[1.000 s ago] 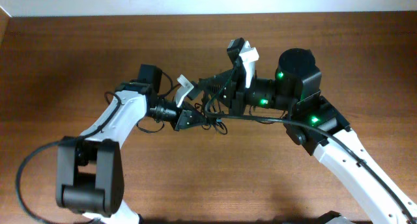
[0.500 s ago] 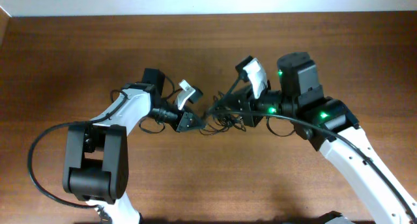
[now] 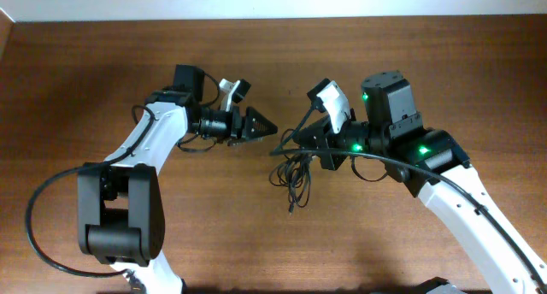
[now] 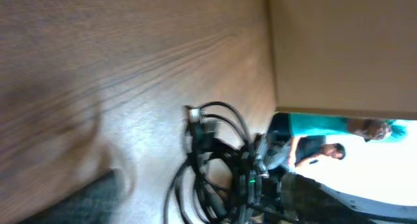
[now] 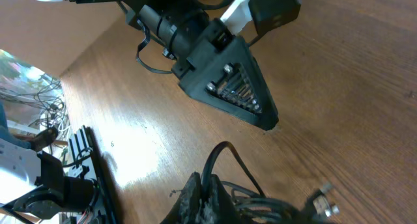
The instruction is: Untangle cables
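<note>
A tangle of thin black cables (image 3: 295, 176) hangs from my right gripper (image 3: 301, 145) onto the table, one end trailing toward me. In the right wrist view my right gripper (image 5: 203, 188) is shut on a loop of cable (image 5: 225, 152), and a silvery plug (image 5: 321, 196) lies to its right. My left gripper (image 3: 261, 125) stands open a short way left of the tangle, touching no cable; its black triangular body (image 5: 231, 87) fills the top of the right wrist view. The left wrist view shows the bundle (image 4: 205, 165) and silvery plug (image 4: 194, 116) ahead, and one dark, blurred finger (image 4: 91, 201) at the lower left.
The wooden table (image 3: 128, 55) ends at a pale wall (image 3: 256, 3) along the far side. Thicker black arm cables loop beside the left arm (image 3: 34, 217) and run along the right arm (image 3: 453, 191). The right arm's green-lit body (image 3: 389, 114) stands right of the tangle.
My left gripper has opened, let go of the cables and moved a little toward the far side. The tangle has dropped and now hangs from my right gripper alone.
</note>
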`<state>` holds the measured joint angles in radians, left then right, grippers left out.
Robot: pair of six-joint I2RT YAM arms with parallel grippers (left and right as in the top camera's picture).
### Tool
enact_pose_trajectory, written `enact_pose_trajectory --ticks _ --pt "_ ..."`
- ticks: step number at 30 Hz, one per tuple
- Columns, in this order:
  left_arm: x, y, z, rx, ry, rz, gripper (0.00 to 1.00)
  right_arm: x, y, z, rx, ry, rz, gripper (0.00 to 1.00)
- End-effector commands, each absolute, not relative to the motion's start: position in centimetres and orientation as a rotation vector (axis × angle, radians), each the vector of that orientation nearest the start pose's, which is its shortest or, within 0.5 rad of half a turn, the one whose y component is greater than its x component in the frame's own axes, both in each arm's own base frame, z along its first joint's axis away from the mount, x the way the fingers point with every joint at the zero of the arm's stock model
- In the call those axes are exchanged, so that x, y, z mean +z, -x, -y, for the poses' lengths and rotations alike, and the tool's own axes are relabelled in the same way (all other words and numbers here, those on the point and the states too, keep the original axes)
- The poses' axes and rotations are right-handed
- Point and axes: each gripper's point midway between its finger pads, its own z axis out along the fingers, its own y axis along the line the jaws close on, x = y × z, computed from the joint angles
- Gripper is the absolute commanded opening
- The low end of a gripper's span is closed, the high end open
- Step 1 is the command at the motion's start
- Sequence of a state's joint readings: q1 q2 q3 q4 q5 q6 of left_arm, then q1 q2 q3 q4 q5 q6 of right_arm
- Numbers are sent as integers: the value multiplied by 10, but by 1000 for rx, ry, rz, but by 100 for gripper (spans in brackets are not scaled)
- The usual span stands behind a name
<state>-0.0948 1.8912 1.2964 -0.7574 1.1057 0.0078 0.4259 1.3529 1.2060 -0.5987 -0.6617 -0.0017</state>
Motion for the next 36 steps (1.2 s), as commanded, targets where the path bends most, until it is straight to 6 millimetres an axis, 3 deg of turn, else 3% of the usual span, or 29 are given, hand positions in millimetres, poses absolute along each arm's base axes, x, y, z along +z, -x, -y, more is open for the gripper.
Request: enact_pose_trajectory --ticks 1,5,8,14,17,20,21,24,31,36 --pt "130 -349 194 -1659 -134 -2634 99 256 -293 -249 972 834 -2149 4" --pt "113 -337 188 -1553 -35 -2790 99 247 -310 -235 853 673 -2236 4" --pt "113 -336 187 -1588 228 -2870 99 243 -320 -227 818 532 -2290 4" --pt "107 -333 190 -1543 692 -2987 99 243 -320 -229 832 537 -2289 4" --pt "100 -331 193 -1459 780 -3028 99 243 -320 -229 832 537 -2290 4" --pt "99 -324 205 -1440 938 -3066 92 243 -320 -229 832 537 -2290 4" --pt "96 -324 208 -1406 978 -3074 85 243 -320 -229 832 537 -2291 4" --pt "88 -317 217 -1295 1102 -3112 80 243 -320 -229 831 538 -2290 4" --pt "84 -324 231 -1312 1098 -3089 80 243 -320 -229 831 538 -2290 4" --pt "65 -335 234 -1319 1109 -3078 67 242 -319 -229 831 537 -2295 4"
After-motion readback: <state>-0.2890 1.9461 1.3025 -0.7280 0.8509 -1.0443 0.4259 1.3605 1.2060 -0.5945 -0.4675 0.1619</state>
